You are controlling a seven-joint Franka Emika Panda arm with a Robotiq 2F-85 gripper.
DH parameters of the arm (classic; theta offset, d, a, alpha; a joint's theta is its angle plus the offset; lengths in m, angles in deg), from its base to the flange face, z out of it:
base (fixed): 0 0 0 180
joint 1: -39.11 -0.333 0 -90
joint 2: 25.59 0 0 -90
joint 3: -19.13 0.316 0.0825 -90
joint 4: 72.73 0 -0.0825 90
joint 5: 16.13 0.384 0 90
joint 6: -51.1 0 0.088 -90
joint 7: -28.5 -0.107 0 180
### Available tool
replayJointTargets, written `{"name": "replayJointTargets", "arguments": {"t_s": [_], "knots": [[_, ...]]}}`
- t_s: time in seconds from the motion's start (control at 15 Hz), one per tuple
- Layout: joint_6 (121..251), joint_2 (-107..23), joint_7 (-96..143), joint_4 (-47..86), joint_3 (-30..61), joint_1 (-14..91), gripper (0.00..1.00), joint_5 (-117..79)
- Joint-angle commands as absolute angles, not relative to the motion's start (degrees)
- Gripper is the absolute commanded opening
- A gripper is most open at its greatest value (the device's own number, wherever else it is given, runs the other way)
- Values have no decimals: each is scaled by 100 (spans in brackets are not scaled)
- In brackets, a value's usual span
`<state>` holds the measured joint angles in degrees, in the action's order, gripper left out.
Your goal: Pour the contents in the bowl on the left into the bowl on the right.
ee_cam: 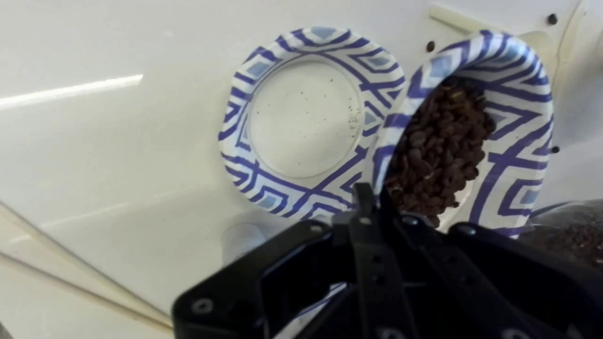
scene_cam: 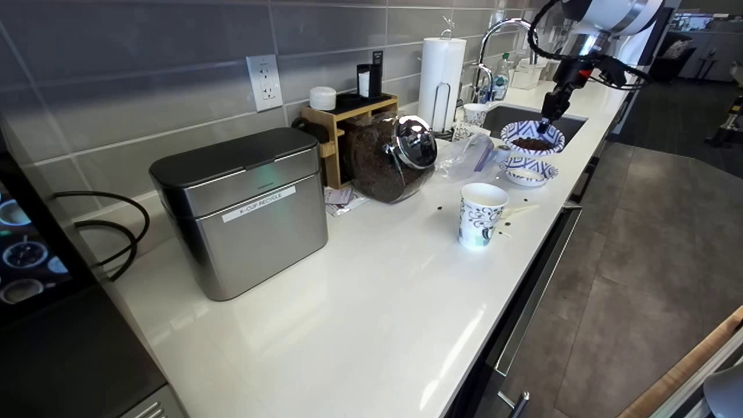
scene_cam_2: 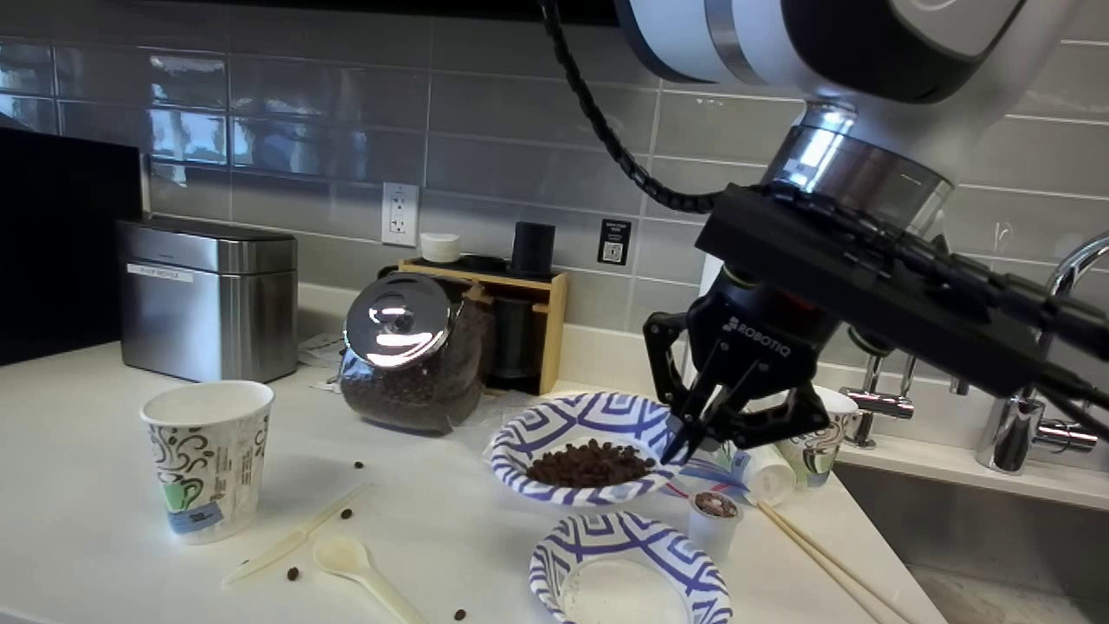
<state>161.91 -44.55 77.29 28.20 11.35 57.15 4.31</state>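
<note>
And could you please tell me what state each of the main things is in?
Held bowl: raised off the counter, beans inside
Fingers: shut on that bowl's rim
Lower bowl: on the counter, no beans inside
Jar: lid in place
Recycling bin: shut
Front cup: upright
Spoon: lying down
Paper towel roll: upright

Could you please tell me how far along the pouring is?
Already done: the bean bowl is gripped by its edge and appears clear of the counter. In hand: the jaws hold it near the other bowl, beans inside. Left: pouring them; the wrist view shows none in the other bowl.
</note>
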Motion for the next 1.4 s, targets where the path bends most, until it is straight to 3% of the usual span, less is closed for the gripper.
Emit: {"name": "replayJointTargets", "arguments": {"t_s": [0.0,0.67,1.33], "knots": [[16520,-4292,7887,3071,1182,5778,1,476],[16380,-4440,7750,2821,1172,5767,1,399],[17601,-4051,7915,3262,1175,5661,1,-288]]}}
